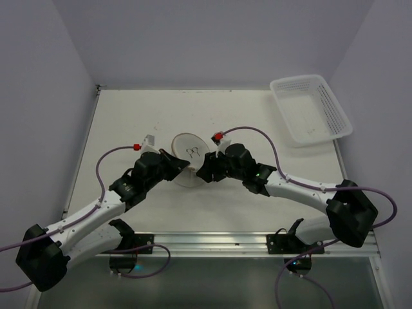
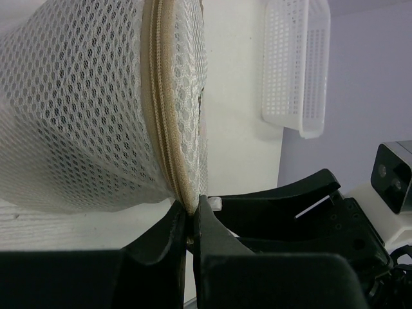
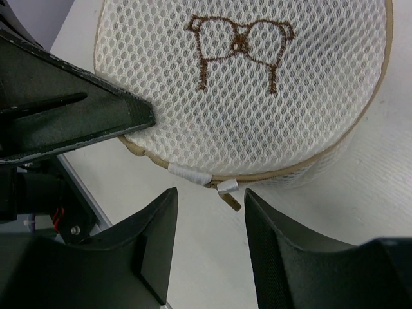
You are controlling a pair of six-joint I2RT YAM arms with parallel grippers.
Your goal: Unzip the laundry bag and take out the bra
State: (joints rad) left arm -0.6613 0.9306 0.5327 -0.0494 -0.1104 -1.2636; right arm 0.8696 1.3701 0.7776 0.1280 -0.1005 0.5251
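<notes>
The laundry bag is a round cream mesh pouch with a tan zipper rim and a bra outline on its face, tilted up between both grippers at mid-table. My left gripper is shut on the tan rim at the bag's edge. My right gripper is open, its fingers either side of the small tan zipper pull, just short of it. The bag's face fills the upper part of the right wrist view. The zipper looks closed. The bra is hidden inside.
A white perforated basket stands at the back right of the table; it also shows in the left wrist view. The left gripper's finger crosses the upper left of the right wrist view.
</notes>
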